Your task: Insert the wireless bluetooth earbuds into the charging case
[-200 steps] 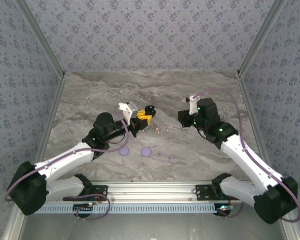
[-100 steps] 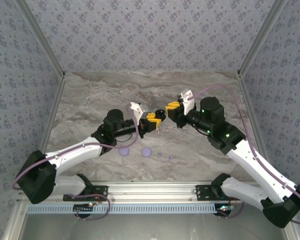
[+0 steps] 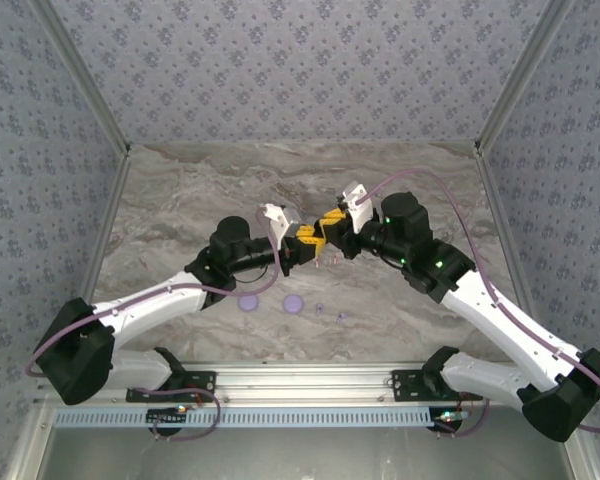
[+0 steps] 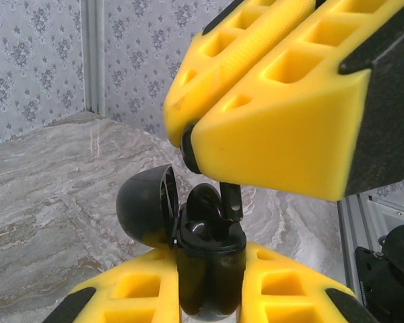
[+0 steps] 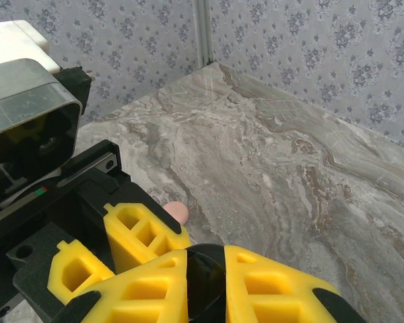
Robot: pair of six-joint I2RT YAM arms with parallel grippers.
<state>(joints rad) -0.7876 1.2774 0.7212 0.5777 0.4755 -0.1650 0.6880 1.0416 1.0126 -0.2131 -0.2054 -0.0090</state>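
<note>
Moved: both grippers had closed in since half a second earlier; the right gripper [image 3: 331,222] swung left to meet the left gripper [image 3: 305,245] mid-frame.
Left gripper: pinched on the black case [image 4: 209,266], with its lid [image 4: 143,207] hinged open to the left. I judged it was held upright to present the wells.
Right gripper: pressed together on a black earbud [image 4: 229,202], stem down at the case mouth.
Left wrist view: gave me the earbud against the case mouth, too small to read from above.
Top view: gave me the arms' layout and the lilac discs [image 3: 294,302] on the table [image 3: 180,190], lower centre.
</note>
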